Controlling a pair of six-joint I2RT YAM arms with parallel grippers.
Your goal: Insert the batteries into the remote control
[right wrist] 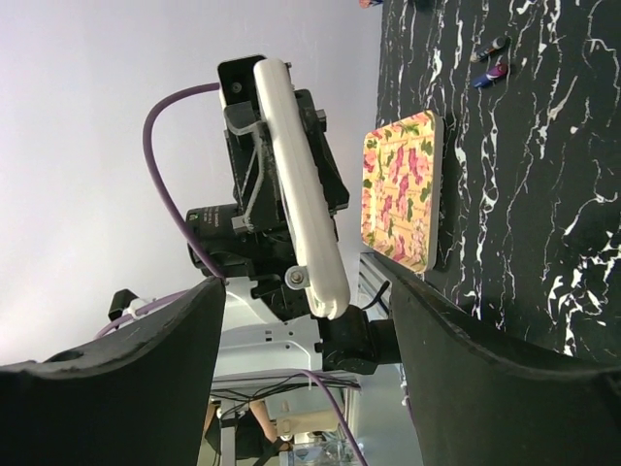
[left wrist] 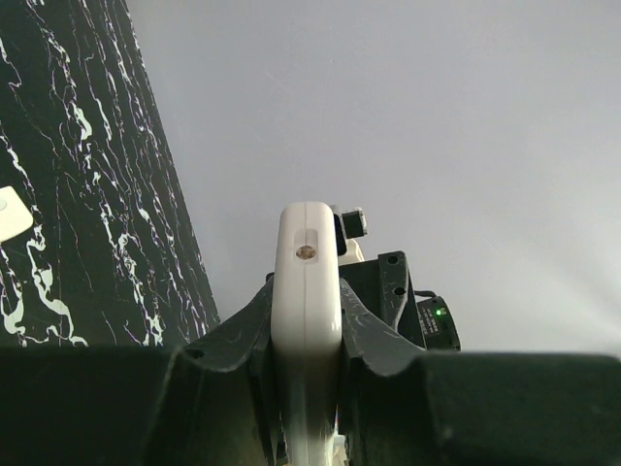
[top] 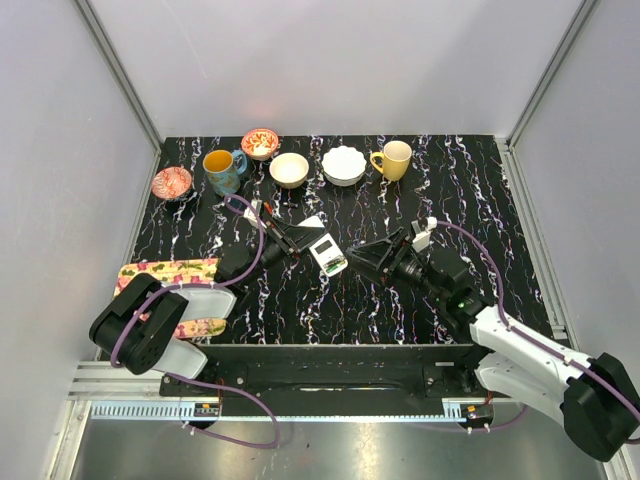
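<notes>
Firmly clamped in the left end effector point(top: 303, 244), the white remote control point(top: 327, 252) sits near the centre of the black marbled bench point(top: 480, 200), the fingers closed on its broad faces. The left wrist view shows the slab edge-on, pinched between the two dark fingers point(left wrist: 374, 335). At 3 o'clock from the remote, the right end effector point(top: 365, 253) faces it with its jaws spread wide and nothing in them. Its tips are just beside the remote's near end, and the views do not show whether they touch. From the right wrist view the remote stands on edge in the other arm's grip, framed by the two open fingers point(right wrist: 146, 359). The remote's far end sticks out past the left gripper finger, towards 11 o'clock. Two small slim pieces with red ends, seemingly the batteries point(right wrist: 497, 70), lie on the bench beyond a floral tray point(top: 170, 270), which rests at the bench's 8 o'clock corner. Along the 12 o'clock edge stand a blue mug point(top: 225, 170), a cream bowl point(top: 289, 170), a white scalloped bowl point(top: 343, 165) and a yellow mug point(top: 393, 160).
</notes>
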